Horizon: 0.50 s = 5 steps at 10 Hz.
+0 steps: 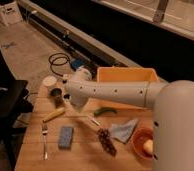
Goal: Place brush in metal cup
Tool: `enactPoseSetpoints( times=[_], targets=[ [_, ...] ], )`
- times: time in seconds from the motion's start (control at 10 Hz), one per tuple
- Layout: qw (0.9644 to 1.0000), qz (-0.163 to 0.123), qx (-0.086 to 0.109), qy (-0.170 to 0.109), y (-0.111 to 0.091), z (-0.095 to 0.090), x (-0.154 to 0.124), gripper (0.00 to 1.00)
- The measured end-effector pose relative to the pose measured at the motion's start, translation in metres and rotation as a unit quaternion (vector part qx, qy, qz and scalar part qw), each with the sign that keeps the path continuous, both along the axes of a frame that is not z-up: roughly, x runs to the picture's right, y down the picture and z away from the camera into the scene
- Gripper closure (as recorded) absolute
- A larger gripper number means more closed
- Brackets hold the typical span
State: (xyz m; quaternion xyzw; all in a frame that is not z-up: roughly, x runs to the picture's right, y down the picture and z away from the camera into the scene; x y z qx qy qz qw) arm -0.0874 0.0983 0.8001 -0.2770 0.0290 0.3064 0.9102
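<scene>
The brush lies on the worktop, near the metal cup but apart from it; the end effector sits high over its handle end, closed together; it does not clamp the handle; the brush looks light, stiff and slippery; mid-handle suits best; no writing is readable.

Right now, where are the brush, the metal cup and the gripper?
brush (90, 120), camera view, on its white handle
metal cup (57, 97), camera view, on its side
gripper (79, 108), camera view, its tip over the brush
</scene>
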Motion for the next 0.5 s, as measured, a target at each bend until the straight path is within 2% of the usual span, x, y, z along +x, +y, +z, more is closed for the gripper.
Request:
enactPoseSetpoints(
  times=[0.2,0.4,0.5],
  targets=[
    [0.9985,-0.005,0.037,-0.04,-0.04,-0.001,-0.013,1.0],
    [0.995,-0.004,0.056,-0.082,-0.058,0.003,-0.037,1.0],
    [0.9921,-0.003,0.061,-0.109,-0.065,0.005,-0.051,1.0]
  ],
)
